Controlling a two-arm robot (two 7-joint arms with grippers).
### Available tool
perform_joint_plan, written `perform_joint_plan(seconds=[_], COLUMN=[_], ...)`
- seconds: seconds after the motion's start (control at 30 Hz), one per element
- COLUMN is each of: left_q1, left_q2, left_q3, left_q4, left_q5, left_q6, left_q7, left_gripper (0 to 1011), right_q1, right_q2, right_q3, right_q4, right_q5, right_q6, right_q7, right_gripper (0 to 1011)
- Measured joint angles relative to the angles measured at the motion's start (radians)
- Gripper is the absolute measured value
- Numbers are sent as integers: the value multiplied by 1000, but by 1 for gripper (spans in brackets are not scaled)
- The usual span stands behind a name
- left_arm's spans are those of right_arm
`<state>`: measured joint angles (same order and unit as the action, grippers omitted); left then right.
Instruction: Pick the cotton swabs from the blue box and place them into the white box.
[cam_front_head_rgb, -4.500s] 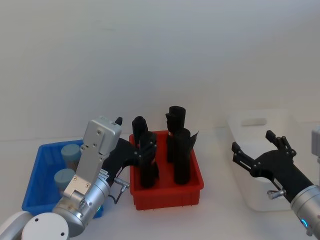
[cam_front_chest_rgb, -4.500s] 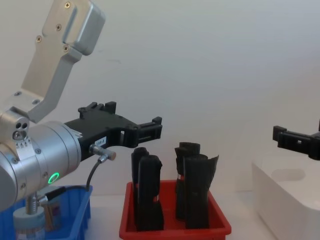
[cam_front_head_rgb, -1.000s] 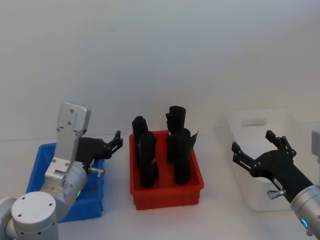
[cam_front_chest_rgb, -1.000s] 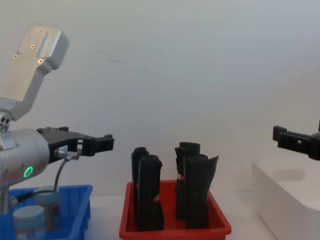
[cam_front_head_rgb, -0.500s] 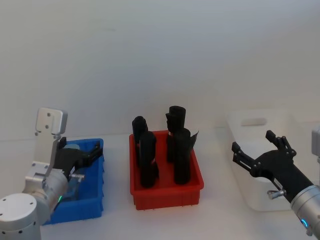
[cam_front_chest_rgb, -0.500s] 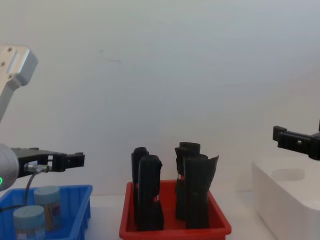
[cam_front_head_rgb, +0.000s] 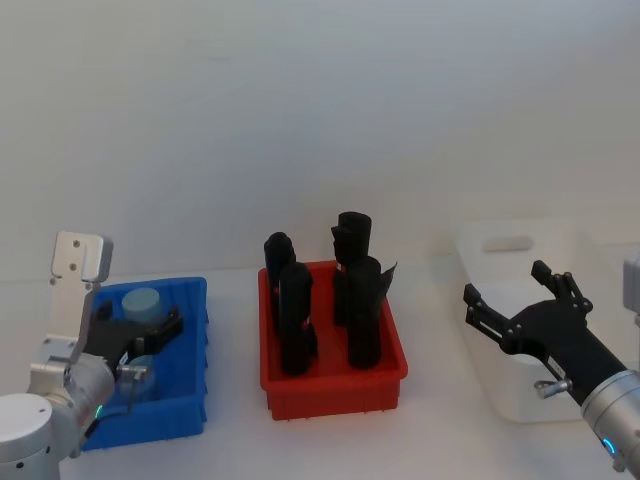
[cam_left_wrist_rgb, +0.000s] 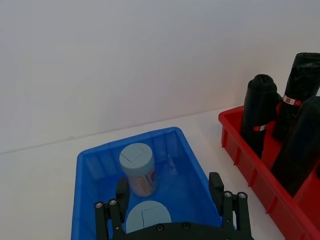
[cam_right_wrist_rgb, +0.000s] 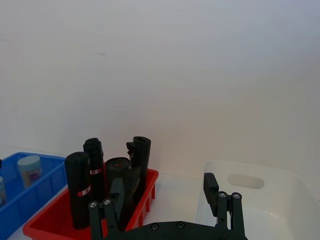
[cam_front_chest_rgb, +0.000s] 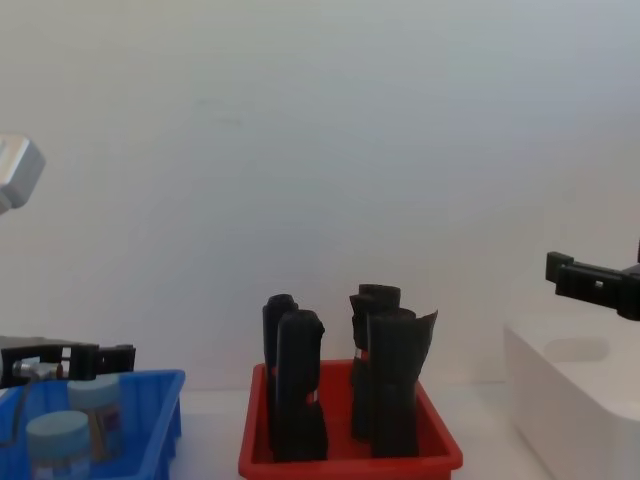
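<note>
Two small clear cylindrical jars of cotton swabs with pale grey-blue lids stand in the shallow bright blue plastic box (cam_front_head_rgb: 200, 330), at about 8 o'clock on the white desk (cam_front_head_rgb: 430, 440). Neither has left the blue box, so I judge the task to be at its first pick. The far jar (cam_left_wrist_rgb: 137, 167) sits at 12 o'clock from the near jar (cam_left_wrist_rgb: 147, 218), just beside it; whether they touch I cannot tell. The left gripper (cam_left_wrist_rgb: 169, 181) hovers above the near jar with its fingers released, one on each side of the lid, grasping nothing.

The next move likely calls for a straight descent until the fingers bracket the jar's wall below the lid, then a firm close, keeping clear of the far jar.

At 6 o'clock the red plastic bin (cam_front_head_rgb: 330, 385) holds upright black rolled packs (cam_front_head_rgb: 362, 310). It lies between the two boxes, so any carry needs height.

At 4 o'clock the right gripper (cam_front_head_rgb: 504, 280) hangs with fingers spread and empty before the plain white rectangular plastic box (cam_front_head_rgb: 575, 240).
</note>
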<state>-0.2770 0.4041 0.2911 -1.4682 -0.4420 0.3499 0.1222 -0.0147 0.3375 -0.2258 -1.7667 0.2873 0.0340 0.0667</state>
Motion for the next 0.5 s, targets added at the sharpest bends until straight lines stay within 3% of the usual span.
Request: perform_joint_plan(seconds=[0.5], left_q1=[-5], left_q2=[-2], left_q3=[-11], left_q4=[52], left_q5=[-19], left_q6=[18], left_q7=[-33], left_gripper=[1004], right_q1=[0], right_q2=[0], right_q3=[0], right_q4=[0], right_q5=[0], right_q6=[0], right_q7=[0], right_gripper=[1001])
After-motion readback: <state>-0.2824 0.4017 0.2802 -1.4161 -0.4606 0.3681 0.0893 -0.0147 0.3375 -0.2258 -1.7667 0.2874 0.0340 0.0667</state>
